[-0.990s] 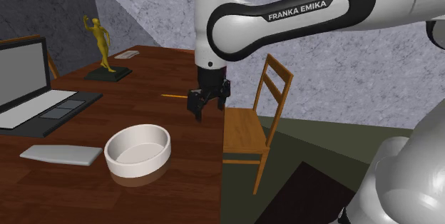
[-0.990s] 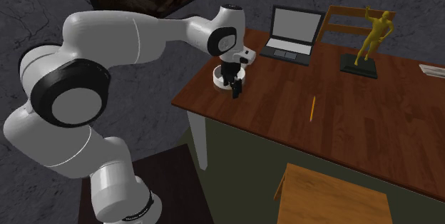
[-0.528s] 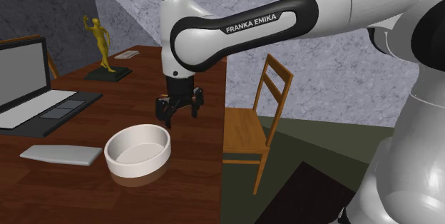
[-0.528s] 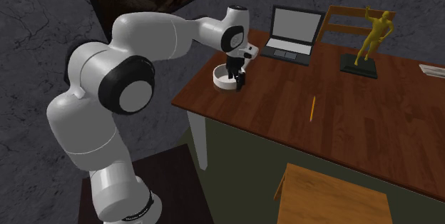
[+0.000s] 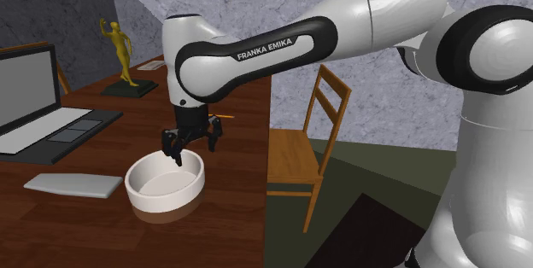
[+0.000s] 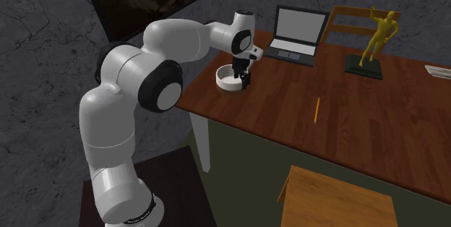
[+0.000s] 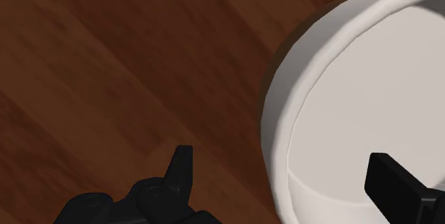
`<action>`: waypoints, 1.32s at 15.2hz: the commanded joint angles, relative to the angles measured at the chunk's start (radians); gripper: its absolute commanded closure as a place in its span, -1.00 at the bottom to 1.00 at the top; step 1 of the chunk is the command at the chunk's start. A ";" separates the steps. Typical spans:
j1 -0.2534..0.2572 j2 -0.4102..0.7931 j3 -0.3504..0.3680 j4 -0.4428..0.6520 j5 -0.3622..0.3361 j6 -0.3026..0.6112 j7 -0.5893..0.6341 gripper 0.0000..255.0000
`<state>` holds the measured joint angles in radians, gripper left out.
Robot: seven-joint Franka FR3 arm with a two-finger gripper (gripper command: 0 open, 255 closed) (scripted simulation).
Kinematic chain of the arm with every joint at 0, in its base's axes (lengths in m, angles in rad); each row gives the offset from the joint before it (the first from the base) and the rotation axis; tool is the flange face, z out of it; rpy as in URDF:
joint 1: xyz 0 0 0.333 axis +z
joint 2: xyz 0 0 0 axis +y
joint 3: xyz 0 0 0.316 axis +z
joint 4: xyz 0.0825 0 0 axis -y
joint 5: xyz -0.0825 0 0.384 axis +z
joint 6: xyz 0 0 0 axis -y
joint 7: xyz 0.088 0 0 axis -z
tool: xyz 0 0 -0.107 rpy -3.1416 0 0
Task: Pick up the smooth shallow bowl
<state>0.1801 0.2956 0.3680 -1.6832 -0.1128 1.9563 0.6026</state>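
Observation:
A white shallow bowl (image 5: 165,181) stands on the dark wooden table (image 5: 231,215), near its front edge in the shoulder view. My black gripper (image 5: 195,152) hangs open just above the bowl's far-right rim. Seen from the wrist, the bowl (image 7: 356,80) has its rim running between the fingers. One fingertip (image 7: 181,164) is over bare wood outside the bowl, the other (image 7: 383,172) is over its inside. Nothing touches the fingers. In the second exterior view the gripper (image 6: 242,82) is at the bowl (image 6: 228,81) near the table's corner.
A laptop (image 5: 34,104) and a flat grey slab (image 5: 73,185) lie to the shoulder view's left of the bowl. A gold figurine (image 5: 122,53) stands farther back. A pencil (image 6: 316,108) lies mid-table. A wooden chair (image 5: 303,151) stands beside the table's edge.
The arm has swung toward the shoulder view's left, carrying the gripper from near the table's edge to just above the bowl's rim. The fingers stayed open.

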 commanded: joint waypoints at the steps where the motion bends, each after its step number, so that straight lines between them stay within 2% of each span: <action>1: 0.001 0.008 -0.001 -0.014 -0.004 0.022 0.004 -1.00; 5: 0.002 0.018 -0.003 -0.036 -0.008 0.053 0.007 -1.00; 6: 0.001 0.015 -0.003 -0.037 -0.008 0.052 0.005 1.00; 15: 0.002 0.018 -0.003 -0.036 -0.008 0.053 0.007 1.00; 20: 0.001 0.000 0.001 0.008 0.000 -0.008 0.001 1.00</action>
<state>0.1806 0.2984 0.3677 -1.6859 -0.1140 1.9616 0.6038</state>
